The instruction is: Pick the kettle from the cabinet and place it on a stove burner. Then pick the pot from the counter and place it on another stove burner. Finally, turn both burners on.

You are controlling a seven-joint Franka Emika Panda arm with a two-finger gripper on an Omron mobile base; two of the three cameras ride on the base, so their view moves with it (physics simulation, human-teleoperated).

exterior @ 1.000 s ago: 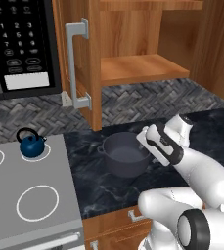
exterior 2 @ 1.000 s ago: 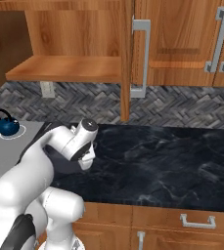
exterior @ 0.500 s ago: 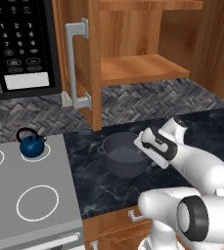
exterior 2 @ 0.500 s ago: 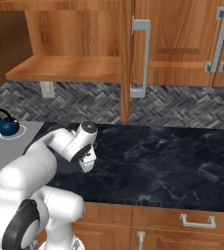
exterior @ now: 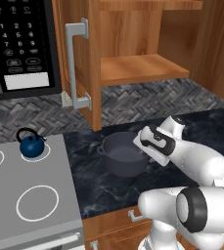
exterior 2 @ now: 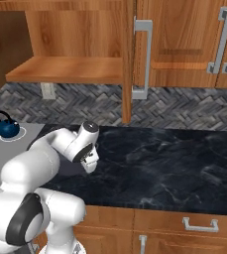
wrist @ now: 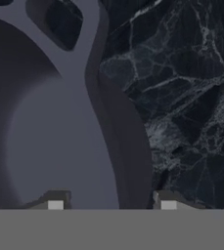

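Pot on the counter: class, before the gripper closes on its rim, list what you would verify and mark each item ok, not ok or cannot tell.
1. Kettle already sits on a stove burner: ok.
2. Pot upright on the counter: ok.
3. Gripper open: ok.
4. Fingertips straddle the pot wall, one inside, one outside: ok.
5. Fingers low enough to grip the rim: cannot tell.
6. Free burner for the pot: ok.
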